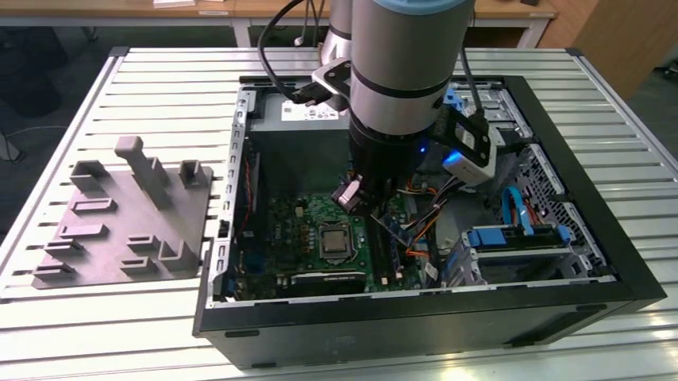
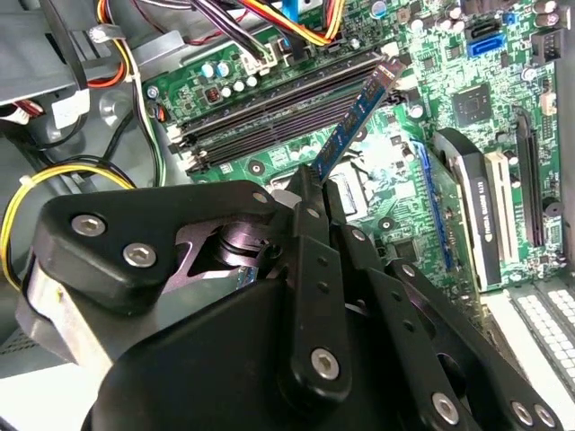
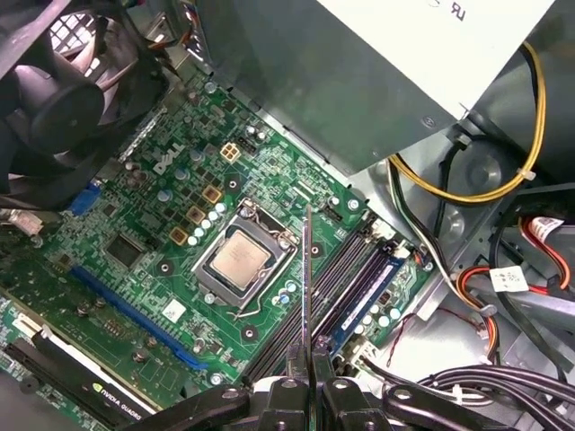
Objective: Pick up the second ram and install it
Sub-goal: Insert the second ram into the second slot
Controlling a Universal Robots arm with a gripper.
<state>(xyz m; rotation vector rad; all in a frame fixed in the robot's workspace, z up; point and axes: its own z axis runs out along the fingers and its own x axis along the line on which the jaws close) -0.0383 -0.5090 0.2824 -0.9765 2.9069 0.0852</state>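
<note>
Cables (image 3: 503, 180) crowd the open computer case (image 1: 424, 317): yellow, red and black bundles loop beside the grey power supply (image 3: 359, 72), close to the memory slots (image 3: 337, 278). In the exterior view we see the case lying on a slatted table (image 1: 106, 333), with a grey moulded fixture (image 1: 127, 222) at nine o'clock from it. A blue drive caddy (image 1: 514, 238) sits inside the case at four o'clock from the gripper (image 1: 358, 198). The green motherboard (image 1: 275, 230) covers the case floor. Its processor socket (image 1: 335, 240) lies at seven o'clock from the gripper, just beside the slots. A black fan (image 3: 54, 108) and a long expansion card (image 2: 476, 215) stand on the far side of the socket from the slots, well apart from the work.

The arm (image 1: 408, 79) drops almost straight down into the case from twelve o'clock, with a camera unit (image 1: 466, 151) hanging off the wrist at three o'clock. In the first wrist view we find the gripper's claw closed narrow on the second ram (image 3: 306, 269). It pinches one end of the thin dark stick, which juts out from between the fingertips. The stick hangs edge-on over the board, between the processor socket and the memory slots, with its far end near the end of the slots. We cannot tell whether that end touches the board.
</note>
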